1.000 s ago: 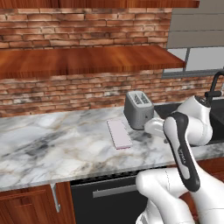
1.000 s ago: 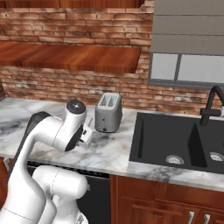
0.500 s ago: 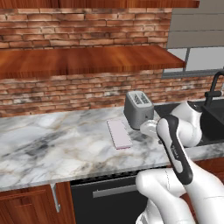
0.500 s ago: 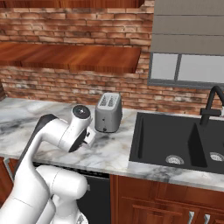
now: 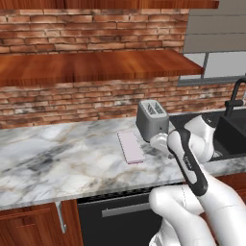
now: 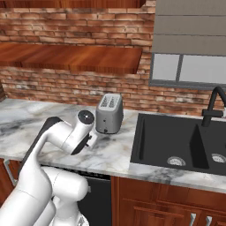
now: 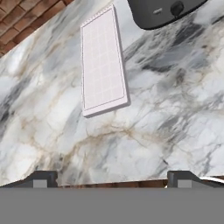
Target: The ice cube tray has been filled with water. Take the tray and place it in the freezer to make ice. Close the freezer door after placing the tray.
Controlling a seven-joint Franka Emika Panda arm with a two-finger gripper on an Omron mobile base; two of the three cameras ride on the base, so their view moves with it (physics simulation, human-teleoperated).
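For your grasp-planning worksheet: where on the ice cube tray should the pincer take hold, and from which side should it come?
Grip the ice cube tray across its narrow width, over the two long edges, coming down from above. It lies flat on the marble counter, too thin to grasp from the side. The grey toaster stands close by its far end, so aim for the middle or the near end.

Left base view looks forward and down from behind the arm's left; right base view does the same from its right. These 2 share the marble counter (image 5: 62,163) and toaster (image 6: 109,113). Hand view looks down, close over the ice cube tray (image 7: 103,61).
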